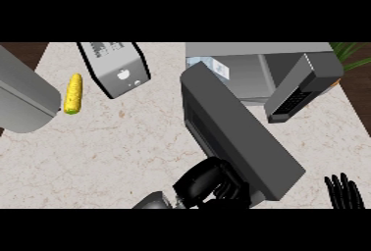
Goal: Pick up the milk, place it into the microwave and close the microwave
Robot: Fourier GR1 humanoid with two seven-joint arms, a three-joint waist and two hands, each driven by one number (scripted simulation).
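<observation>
The microwave (255, 51) stands at the back right with its dark grey door (239, 133) swung out towards me, partly open. Inside, at the cavity's left, a pale blue-white milk carton (208, 65) shows above the door's top edge; most of it is hidden. My left hand (205, 182) rests against the near end of the door, fingers relaxed and holding nothing. Only the fingertips of my right hand (343, 192) show at the lower right edge, open and pointing up, apart from the door.
A yellow corn cob (73, 93) lies at the back left. Beside it stands a toaster-like appliance (116, 68). A large grey rounded object (22, 95) fills the left edge. Plant leaves (353, 53) poke in at the top right.
</observation>
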